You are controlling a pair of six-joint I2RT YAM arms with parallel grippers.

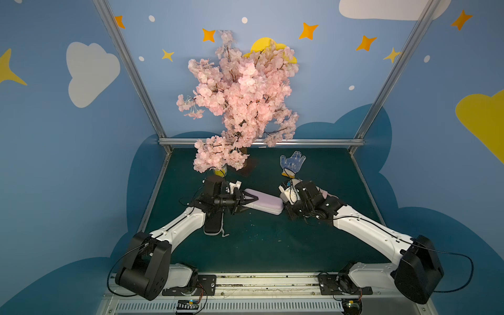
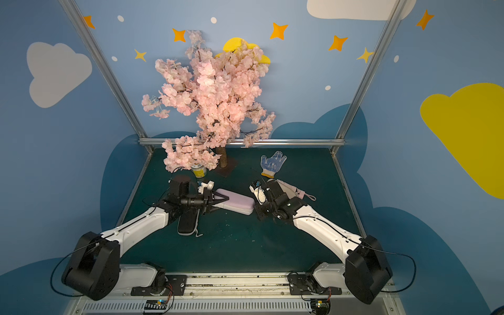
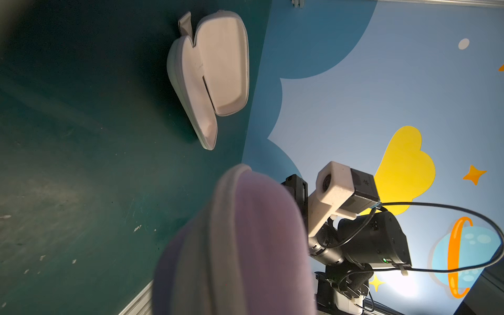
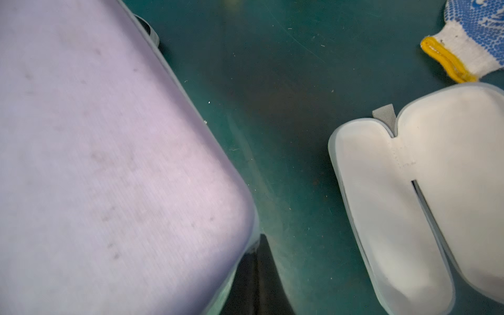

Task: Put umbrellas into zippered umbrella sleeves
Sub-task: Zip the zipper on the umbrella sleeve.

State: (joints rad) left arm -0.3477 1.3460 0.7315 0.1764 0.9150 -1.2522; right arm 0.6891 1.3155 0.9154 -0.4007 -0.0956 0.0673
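Note:
A closed lavender sleeve (image 1: pixel 264 205) (image 2: pixel 236 205) is held up above mid-table. My left gripper (image 1: pixel 248 203) is shut on its left end, and in the left wrist view the lavender sleeve (image 3: pixel 240 245) hides the fingers. My right gripper (image 4: pixel 257 242) is shut, its tips against the zip edge at the near corner of the lavender sleeve (image 4: pixel 109 163); I cannot tell whether they pinch anything. An off-white sleeve (image 4: pixel 409 204) (image 3: pixel 218 68) lies open and empty under the right arm. A black sleeve (image 1: pixel 214 225) (image 2: pixel 187 222) lies under the left arm. A pale pink umbrella (image 2: pixel 296 191) lies behind the right wrist.
A white-and-blue dotted glove (image 1: pixel 292 162) (image 4: pixel 469 35) lies at the back right. A pink blossom tree (image 1: pixel 240 103) stands at the back centre, with a yellow can (image 2: pixel 199 170) beside its trunk. Aluminium frame rails (image 1: pixel 261 141) border the green table.

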